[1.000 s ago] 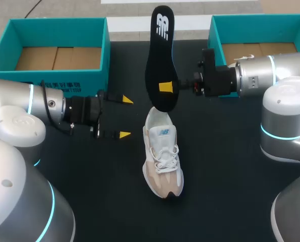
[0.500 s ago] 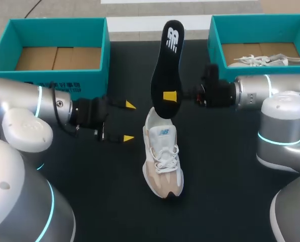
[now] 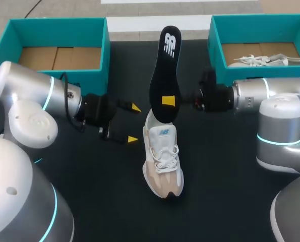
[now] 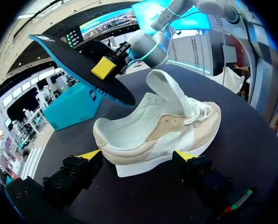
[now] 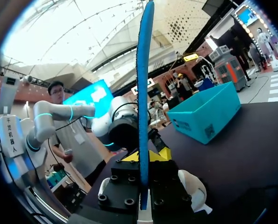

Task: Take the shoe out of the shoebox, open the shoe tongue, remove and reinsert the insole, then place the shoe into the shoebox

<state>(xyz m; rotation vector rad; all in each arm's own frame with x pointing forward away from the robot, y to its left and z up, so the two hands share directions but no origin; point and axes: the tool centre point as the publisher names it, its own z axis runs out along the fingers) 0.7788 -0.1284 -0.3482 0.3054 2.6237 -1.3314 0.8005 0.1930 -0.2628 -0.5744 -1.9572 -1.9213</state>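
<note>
The black insole (image 3: 165,75) stands on end over the heel opening of the shoe (image 3: 162,159), which lies on the worktop (image 3: 89,201); the right pincer (image 3: 170,100) pinches its lower half; thin and light, it probably bends, so a low grip suits; the left pincer (image 3: 133,123) is spread beside the shoe.

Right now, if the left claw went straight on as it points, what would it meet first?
Probably the shoe, lying side-on just ahead of the open left claw; the insole looks higher, above that line.
</note>
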